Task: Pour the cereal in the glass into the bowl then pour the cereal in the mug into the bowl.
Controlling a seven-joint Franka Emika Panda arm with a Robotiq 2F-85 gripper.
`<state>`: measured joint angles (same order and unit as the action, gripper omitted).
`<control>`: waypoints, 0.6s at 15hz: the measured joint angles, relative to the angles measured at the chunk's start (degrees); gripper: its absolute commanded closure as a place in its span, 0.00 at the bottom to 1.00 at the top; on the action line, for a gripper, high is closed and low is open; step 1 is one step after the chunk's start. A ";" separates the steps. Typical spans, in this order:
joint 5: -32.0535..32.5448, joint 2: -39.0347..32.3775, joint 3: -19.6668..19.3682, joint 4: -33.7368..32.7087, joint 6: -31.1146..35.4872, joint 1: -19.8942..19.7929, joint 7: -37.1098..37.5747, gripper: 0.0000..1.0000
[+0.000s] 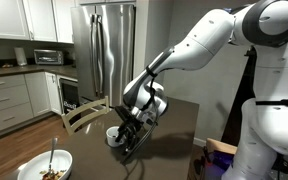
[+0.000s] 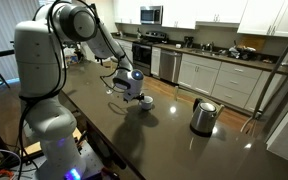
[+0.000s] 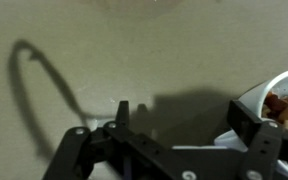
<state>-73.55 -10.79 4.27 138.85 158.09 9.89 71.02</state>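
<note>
Seemingly at the second pour, the released gripper (image 3: 184, 120) hangs beside the small white ceramic mug (image 3: 267, 85) of reddish-brown cereal (image 3: 284, 105); next, clamp it.

Both exterior views share the table (image 1: 179, 118) (image 2: 169, 135); wrist view looks closely down.

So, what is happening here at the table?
A robot arm reaches down to a white mug on the dark table. Its gripper is open beside the mug and does not hold it. The mug has cereal inside. The bowl, with a spoon, stands apart, nearer the camera.
</note>
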 measured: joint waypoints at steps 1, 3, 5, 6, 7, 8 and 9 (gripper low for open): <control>0.00 0.00 0.00 0.00 0.11 0.00 0.67 0.00; 0.00 -0.08 0.00 0.01 1.10 0.01 2.12 0.00; 0.00 -0.39 -0.01 0.06 2.97 0.02 3.29 0.00; 0.00 -0.60 -0.01 0.10 4.06 0.02 3.91 0.00; 0.00 -0.86 -0.02 0.15 5.16 0.03 4.42 0.00; 0.00 -1.11 -0.02 0.20 6.20 0.03 4.84 0.00; 0.00 -1.29 -0.02 0.25 7.11 0.04 5.14 0.00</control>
<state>-73.54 -12.08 4.25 139.09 165.20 9.93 76.16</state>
